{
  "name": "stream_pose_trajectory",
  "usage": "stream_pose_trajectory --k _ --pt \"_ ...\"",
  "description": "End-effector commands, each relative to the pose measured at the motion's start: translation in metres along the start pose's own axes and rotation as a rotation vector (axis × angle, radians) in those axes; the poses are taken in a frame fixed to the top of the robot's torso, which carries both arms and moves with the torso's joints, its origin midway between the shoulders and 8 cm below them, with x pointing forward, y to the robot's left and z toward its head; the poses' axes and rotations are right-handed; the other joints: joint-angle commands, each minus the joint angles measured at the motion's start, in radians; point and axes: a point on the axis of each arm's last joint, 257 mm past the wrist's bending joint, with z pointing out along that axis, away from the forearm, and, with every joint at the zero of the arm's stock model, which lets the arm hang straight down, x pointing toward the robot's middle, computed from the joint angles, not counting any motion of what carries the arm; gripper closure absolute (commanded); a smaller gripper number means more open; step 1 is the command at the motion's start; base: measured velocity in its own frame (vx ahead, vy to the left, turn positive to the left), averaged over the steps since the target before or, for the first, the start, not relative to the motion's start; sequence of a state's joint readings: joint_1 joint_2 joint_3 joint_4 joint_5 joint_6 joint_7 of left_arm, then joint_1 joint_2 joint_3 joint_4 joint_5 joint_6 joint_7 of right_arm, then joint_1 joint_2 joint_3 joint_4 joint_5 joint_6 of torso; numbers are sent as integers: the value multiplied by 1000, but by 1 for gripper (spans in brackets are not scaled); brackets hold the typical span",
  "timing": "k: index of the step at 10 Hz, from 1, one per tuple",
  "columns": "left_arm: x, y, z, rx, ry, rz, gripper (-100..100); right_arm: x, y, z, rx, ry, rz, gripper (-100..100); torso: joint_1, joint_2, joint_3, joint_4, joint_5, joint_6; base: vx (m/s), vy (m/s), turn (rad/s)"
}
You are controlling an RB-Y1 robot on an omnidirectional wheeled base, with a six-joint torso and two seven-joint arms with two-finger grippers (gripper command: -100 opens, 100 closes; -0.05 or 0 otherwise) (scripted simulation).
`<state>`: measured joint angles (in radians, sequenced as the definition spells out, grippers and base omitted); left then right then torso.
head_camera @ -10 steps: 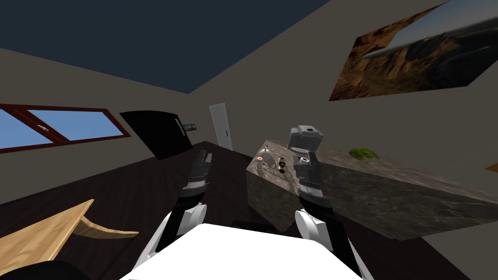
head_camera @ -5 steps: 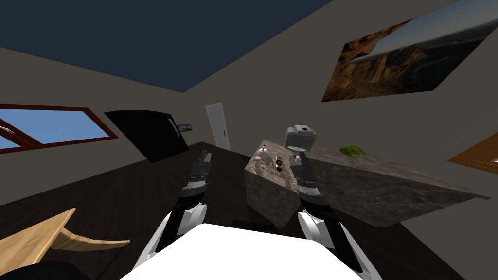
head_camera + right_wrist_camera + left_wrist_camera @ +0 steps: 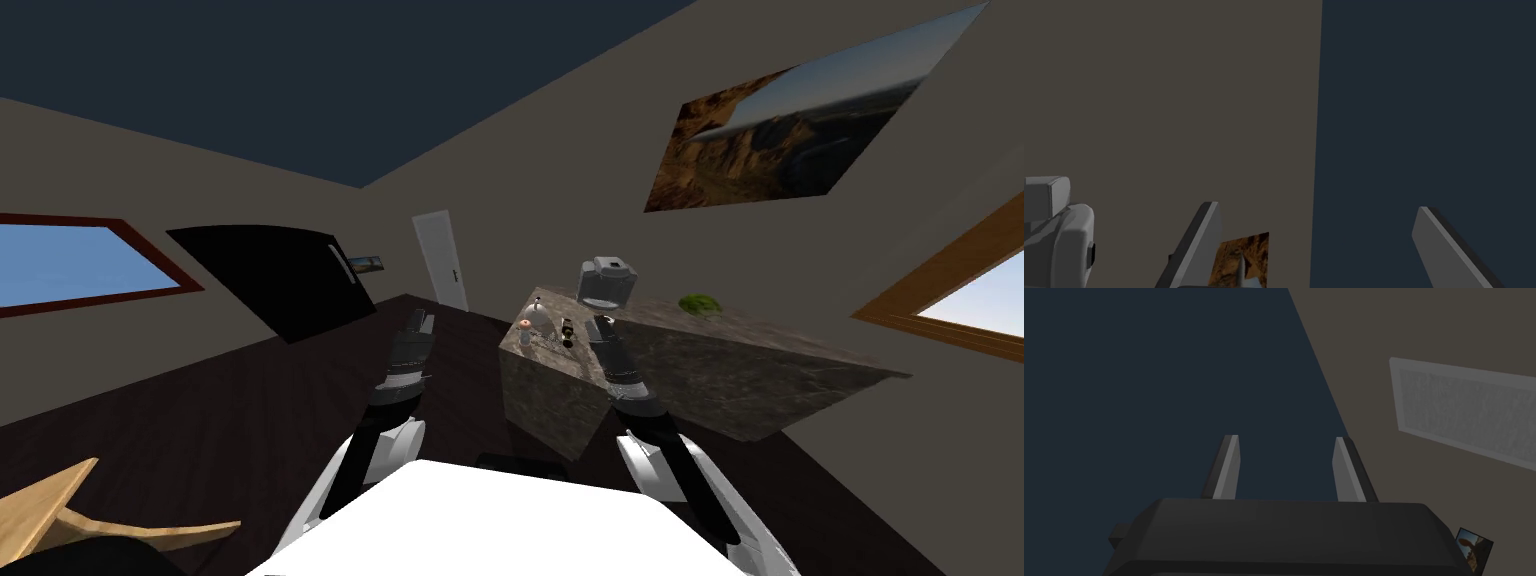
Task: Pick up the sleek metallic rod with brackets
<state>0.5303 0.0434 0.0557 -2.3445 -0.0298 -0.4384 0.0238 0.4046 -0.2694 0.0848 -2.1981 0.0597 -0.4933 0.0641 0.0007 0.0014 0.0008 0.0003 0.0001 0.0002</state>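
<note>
HOUSE INTERIOR: We face a dark stone counter [image 3: 720, 375]. On it stands a grey machine [image 3: 605, 283], with a green clump [image 3: 700, 303] farther along. At the counter's near end sits a cluster of small things: a white domed piece [image 3: 535, 318], a dark bottle [image 3: 568, 330] and, between those 2, a thin pale rod [image 3: 550, 338], too small for us to make out its brackets. Our right gripper [image 3: 598, 322] is raised at the counter's near side, just beside the bottle and below the machine. Its 2 fingers [image 3: 1194, 240] are spread wide and hold nothing. Our left gripper [image 3: 422, 320] hangs over the dark floor [image 3: 200, 420], well apart from the counter, with its fingers [image 3: 1228, 463] parted and empty.
</note>
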Motion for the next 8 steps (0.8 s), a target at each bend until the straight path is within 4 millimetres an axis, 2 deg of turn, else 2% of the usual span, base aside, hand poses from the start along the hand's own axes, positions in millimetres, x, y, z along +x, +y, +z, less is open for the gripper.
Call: stream_pose_trajectory --k 1,2,6,7,8 --pt "0 0 0 0 0 0 0 14 -9 -1 -6 75 -68 -100 0 0 0 0 0 0 -32 23 -203" --pt "0 0 0 0 0 0 0 16 -9 -2 -7 93 -80 -100 0 0 0 0 0 0 -25 20 -50" --pt "0 0 0 0 0 0 0 48 -30 -9 -24 274 -245 -100 1 0 0 0 0 0 -19 26 -128" --pt "0 0 0 0 0 0 0 49 -30 -10 -25 279 -251 -100 1 -1 0 0 0 0 -7 27 -67" --pt "0 0 0 0 0 0 0 58 -39 -14 -31 341 -307 -100 1 -1 -1 0 0 -1 -7 30 -110"
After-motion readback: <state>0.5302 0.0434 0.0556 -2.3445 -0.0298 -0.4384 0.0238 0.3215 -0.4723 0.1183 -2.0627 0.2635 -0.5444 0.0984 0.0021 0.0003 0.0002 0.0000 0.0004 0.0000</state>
